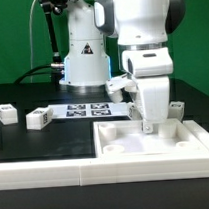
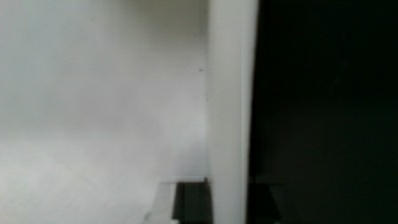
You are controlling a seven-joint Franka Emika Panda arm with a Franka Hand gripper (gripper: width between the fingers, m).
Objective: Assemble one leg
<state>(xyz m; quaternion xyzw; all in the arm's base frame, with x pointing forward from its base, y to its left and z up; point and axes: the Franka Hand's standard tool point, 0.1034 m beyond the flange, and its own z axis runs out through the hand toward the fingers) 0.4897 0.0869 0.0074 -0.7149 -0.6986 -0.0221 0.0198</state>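
Note:
A large flat white panel (image 1: pixel 160 141) with a raised rim lies at the front, on the exterior view's right. My gripper (image 1: pixel 146 121) stands upright at its far edge. In the wrist view the panel's face (image 2: pixel 107 100) fills one side. Its edge shows as a white strip between my jaws, with a dark finger (image 2: pixel 192 205) pressed against it; my gripper (image 2: pixel 231 205) looks shut on that edge. Two legs (image 1: pixel 37 119) (image 1: pixel 5 113), small white posts, lie on the black table at the exterior view's left. A third leg (image 1: pixel 175 109) sits behind the panel.
The marker board (image 1: pixel 88 109) lies flat behind my gripper. The robot's white base (image 1: pixel 85 59) stands at the back. A low white wall (image 1: pixel 97 174) runs along the front of the table against the panel.

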